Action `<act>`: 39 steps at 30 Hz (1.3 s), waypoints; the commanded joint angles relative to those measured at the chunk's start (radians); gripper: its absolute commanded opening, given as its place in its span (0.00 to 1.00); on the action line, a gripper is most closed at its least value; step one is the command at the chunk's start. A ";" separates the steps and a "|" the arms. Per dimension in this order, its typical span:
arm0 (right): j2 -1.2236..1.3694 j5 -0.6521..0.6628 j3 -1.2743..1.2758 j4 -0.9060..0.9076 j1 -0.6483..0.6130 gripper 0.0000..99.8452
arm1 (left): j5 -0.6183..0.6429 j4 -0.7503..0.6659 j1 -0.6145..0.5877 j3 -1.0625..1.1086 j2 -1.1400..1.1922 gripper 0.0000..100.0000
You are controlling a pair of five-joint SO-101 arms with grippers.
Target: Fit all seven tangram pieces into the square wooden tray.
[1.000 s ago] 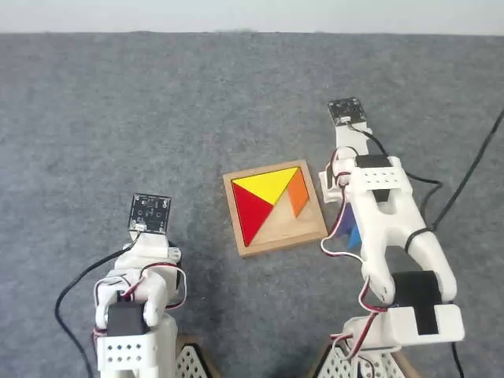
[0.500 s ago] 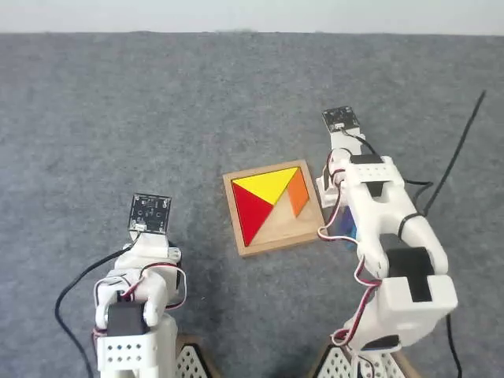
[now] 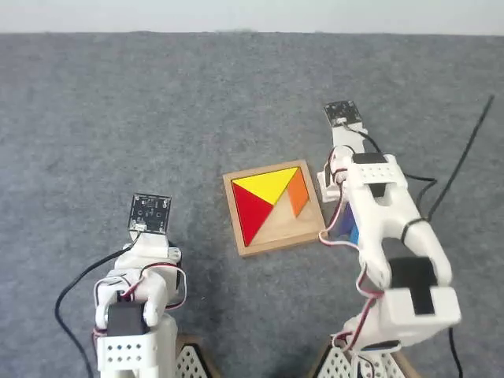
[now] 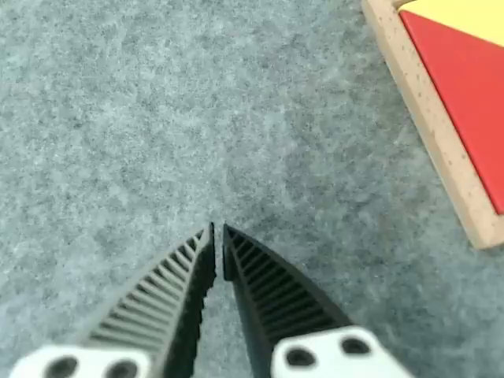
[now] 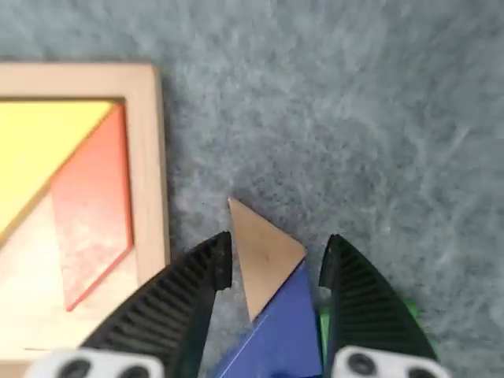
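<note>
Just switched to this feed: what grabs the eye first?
The square wooden tray sits mid-table, holding a yellow triangle, a red triangle and an orange parallelogram, with bare wood beside them. Right of it, the open right gripper has a finger on either side of a tan wooden triangle next to a blue piece on the grey carpet.

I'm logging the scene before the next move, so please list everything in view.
tray: 1, wood, mid-table
yellow triangle: 1, yellow, in tray
red triangle: 1, red, in tray
orange piece: 1, orange, in tray
tan triangle: 1, tan, on mat beside tray
blue piece: 1, blue, against tan triangle
green piece: 1, green, beside blue piece, mostly hidden
mat: 1, grey, covers table
left gripper: 1, black, shut, over mat
right gripper: 1, black, open, astride tan triangle
</note>
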 commanded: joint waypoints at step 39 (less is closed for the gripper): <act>0.170 0.012 -0.163 0.094 -0.071 0.04 | -0.002 0.003 0.005 -0.010 -0.017 0.02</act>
